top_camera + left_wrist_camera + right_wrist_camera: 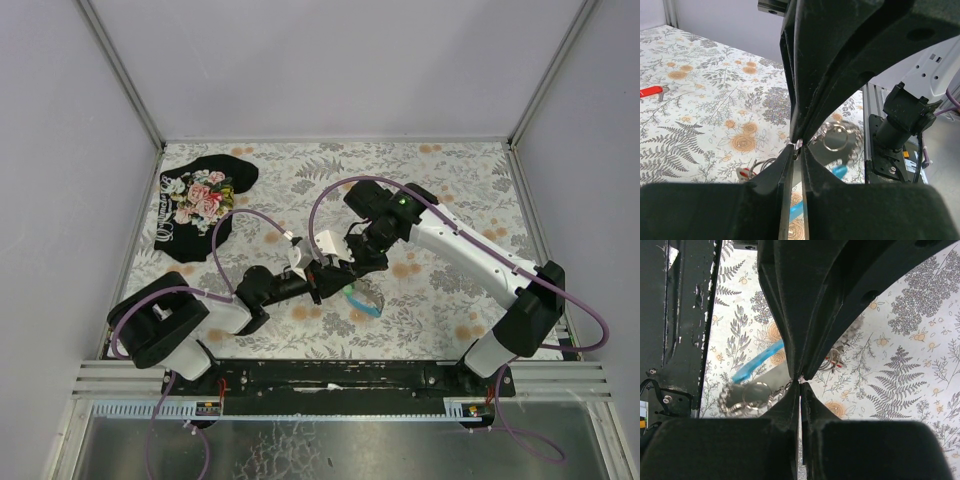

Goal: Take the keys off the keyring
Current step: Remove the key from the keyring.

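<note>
Worktop (pixel 450 180) centre: left fingers (pixel 795 146) pressed nearly together, what they pinch unclear | right fingers (pixel 800 382) tip to tip with them, closed on keyring (pixel 756 394) | keys (pixel 833 360) bunched just beside right tips | black floral cloth (pixel 205 200) at far left corner

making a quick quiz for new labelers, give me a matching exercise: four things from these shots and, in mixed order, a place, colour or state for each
Things:
1. black floral cloth
2. fob
3. loose key
4. right end effector

Descriptions:
A. shut
B. red head
C. far left corner of the table
D. light blue

Pairs: 1-C; 2-D; 3-B; 4-A
</note>
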You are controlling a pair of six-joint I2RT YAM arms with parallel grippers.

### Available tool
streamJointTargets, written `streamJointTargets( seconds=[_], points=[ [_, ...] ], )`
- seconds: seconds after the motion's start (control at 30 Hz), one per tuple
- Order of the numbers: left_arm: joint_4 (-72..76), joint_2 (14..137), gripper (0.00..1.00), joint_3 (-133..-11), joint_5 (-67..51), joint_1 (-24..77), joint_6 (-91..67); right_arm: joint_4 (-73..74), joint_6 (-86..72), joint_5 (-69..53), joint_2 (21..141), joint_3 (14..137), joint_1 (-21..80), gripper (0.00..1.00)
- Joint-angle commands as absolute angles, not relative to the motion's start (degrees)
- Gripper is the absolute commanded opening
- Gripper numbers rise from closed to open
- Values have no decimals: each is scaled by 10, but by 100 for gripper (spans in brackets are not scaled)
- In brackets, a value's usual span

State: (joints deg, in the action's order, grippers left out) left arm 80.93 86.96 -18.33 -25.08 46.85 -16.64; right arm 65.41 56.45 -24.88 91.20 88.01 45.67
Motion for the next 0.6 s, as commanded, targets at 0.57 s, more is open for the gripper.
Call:
streamJointTargets(
  seconds=[0.57],
  points=[
    [799, 814, 0, -167, -217, 465, -86, 651, 496, -405, 888, 923, 429, 40]
  ],
)
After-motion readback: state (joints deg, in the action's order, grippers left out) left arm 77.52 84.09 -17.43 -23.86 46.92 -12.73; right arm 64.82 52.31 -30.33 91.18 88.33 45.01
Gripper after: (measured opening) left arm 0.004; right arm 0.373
